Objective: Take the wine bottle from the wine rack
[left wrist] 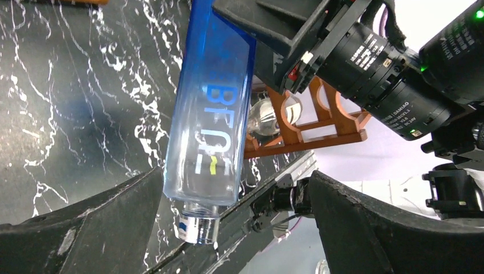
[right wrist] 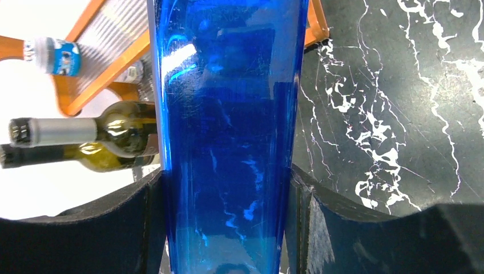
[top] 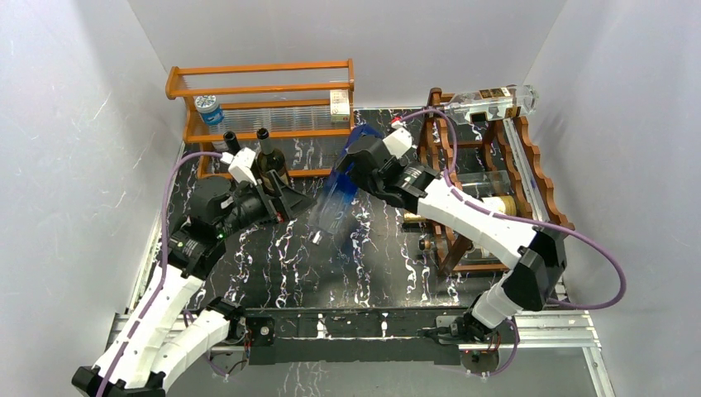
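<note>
Across the black marbled table (top: 273,265), seen from above, the dark reddish-brown wine rack (top: 541,178) stands at about 3 o'clock, close to the right wall, and the lighter orange shelf (top: 264,87) stands at about 11 o'clock, along the far wall. From the near edge both arms reach in toward the middle. The right gripper (right wrist: 228,240) is near the centre, a little toward 12 o'clock, and its fingers (right wrist: 114,228) are closed on both sides of the blue wine bottle (top: 337,203). This bottle is off the rack and clear of it, to the rack's 9 o'clock side. It hangs tilted above the table with its capped neck pointing toward 7 o'clock. The left gripper (top: 285,198) is at the bottle's 9 o'clock side with its fingers (left wrist: 85,234) spread wide and holding nothing. From the left wrist the neck end of the bottle shows between them, with no contact to either finger visible. On the top tier of the rack lies a clear bottle (top: 494,103), with its neck toward 9 o'clock. Two dark bottles (top: 271,161) stand upright just before the orange shelf, behind the left arm. A small blue container (top: 210,110) with a whitish lid sits on the shelf at its left end.
</note>
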Available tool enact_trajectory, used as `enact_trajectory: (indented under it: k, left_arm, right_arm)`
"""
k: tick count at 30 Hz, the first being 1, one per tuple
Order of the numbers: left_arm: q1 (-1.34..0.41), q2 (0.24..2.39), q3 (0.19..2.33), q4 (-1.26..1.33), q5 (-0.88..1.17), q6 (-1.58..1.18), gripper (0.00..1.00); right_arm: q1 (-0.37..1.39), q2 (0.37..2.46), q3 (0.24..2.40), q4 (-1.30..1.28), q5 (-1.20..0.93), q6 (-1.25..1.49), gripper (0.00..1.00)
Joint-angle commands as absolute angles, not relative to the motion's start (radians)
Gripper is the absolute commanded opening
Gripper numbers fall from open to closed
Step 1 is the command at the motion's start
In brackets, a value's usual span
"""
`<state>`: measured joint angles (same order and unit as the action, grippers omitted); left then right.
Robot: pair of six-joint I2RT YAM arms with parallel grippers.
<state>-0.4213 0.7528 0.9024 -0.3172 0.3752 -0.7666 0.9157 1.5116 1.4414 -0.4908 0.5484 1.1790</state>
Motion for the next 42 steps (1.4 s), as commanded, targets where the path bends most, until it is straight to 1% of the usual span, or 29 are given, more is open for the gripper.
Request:
enact_trajectory:
  k: [1, 7, 14, 19, 31, 34, 35, 37, 40, 42]
  left_arm:
    - [-0.425, 0.779, 0.865, -0.353, 0.434, -0.786, 0.98]
    - [-0.424, 0.778, 0.828, -0.367, 0.377, -0.769, 0.98]
    - [-0.424, 0.836, 0.764, -0.187, 0.534, -0.812, 0.98]
    - [-0.425, 0.889, 0.747, -0.153, 0.578, -0.802, 0.98]
    - [-0.425, 0.936, 0.733, -0.094, 0.525, -0.773, 0.82]
    - [-0.425, 0.948, 0.743, -0.111, 0.514, -0.755, 0.7]
    - [-0.425, 0.949, 0.754, -0.132, 0.504, -0.745, 0.63]
    - [-0.425, 0.945, 0.769, -0.176, 0.498, -0.727, 0.54]
    - [-0.425, 0.903, 0.749, -0.216, 0.487, -0.709, 0.4]
    - [-0.425, 0.877, 0.744, -0.258, 0.476, -0.696, 0.32]
  right_arm:
    - [0.916, 1.494, 1.48, -0.28, 0.622, 1.279, 0.0]
    - [0.922, 1.476, 1.455, -0.261, 0.618, 1.292, 0.0]
    - [0.923, 1.494, 1.455, -0.242, 0.585, 1.315, 0.0]
    - [0.926, 1.51, 1.456, -0.222, 0.565, 1.331, 0.0]
    - [0.936, 1.539, 1.419, -0.213, 0.514, 1.409, 0.0]
    - [0.936, 1.545, 1.409, -0.221, 0.504, 1.425, 0.0]
    - [0.937, 1.546, 1.408, -0.231, 0.504, 1.428, 0.03]
    - [0.939, 1.546, 1.402, -0.246, 0.501, 1.427, 0.11]
    - [0.938, 1.538, 1.353, -0.228, 0.483, 1.42, 0.28]
    - [0.939, 1.525, 1.307, -0.195, 0.464, 1.416, 0.43]
